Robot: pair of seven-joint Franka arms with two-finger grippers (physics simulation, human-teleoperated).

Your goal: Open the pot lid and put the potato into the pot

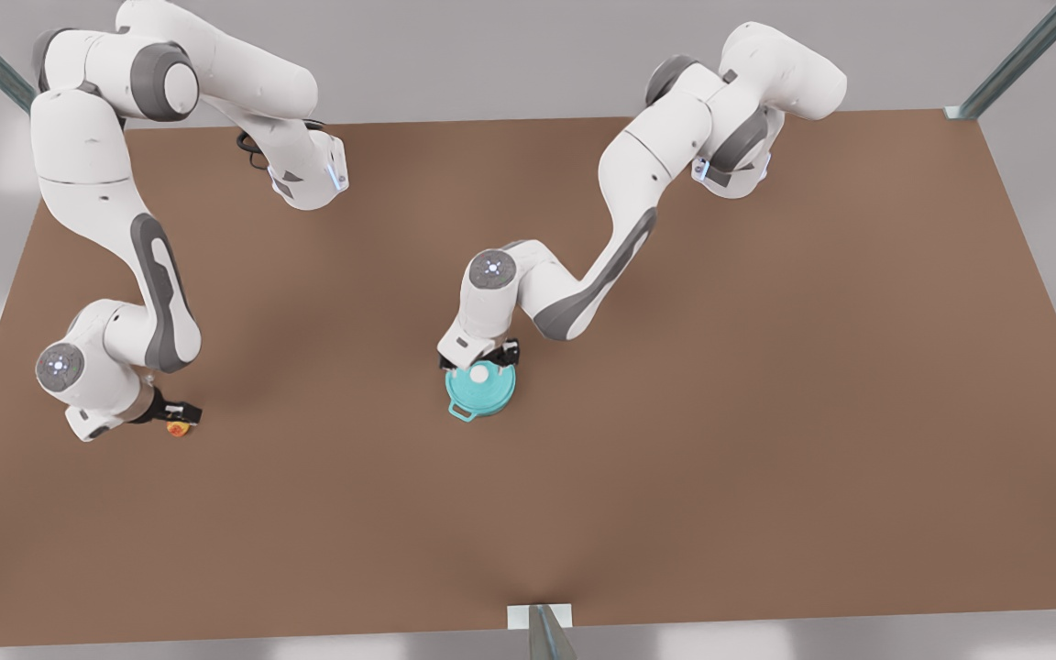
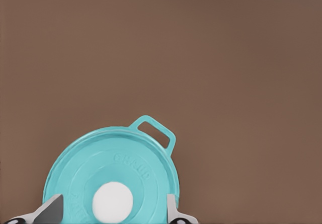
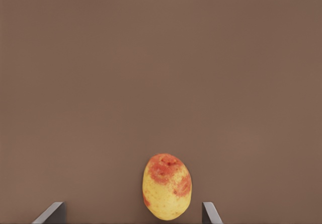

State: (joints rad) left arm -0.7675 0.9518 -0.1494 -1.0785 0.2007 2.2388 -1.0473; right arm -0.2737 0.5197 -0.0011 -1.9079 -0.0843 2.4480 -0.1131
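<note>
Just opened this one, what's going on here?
Two arms are each poised over their own item on the brown table. The left gripper hovers open, straddling the white knob of the pot lid, which sits on the pot. The right gripper is open around the potato, not yet gripping it.

Front view: camera mounted high off the arms, looking steeply down across the whole brown worktop [image 1: 675, 458], both arms in frame, taken from far off.

Left wrist view: close range, looking down on the pot lid [image 2: 113, 176] seated on the pot [image 2: 156, 133]; the front view shares this spot near the worktop's centre.

Right wrist view: close range, looking down on the potato [image 3: 167, 187] on bare worktop; the front view shares this spot at its left.
</note>
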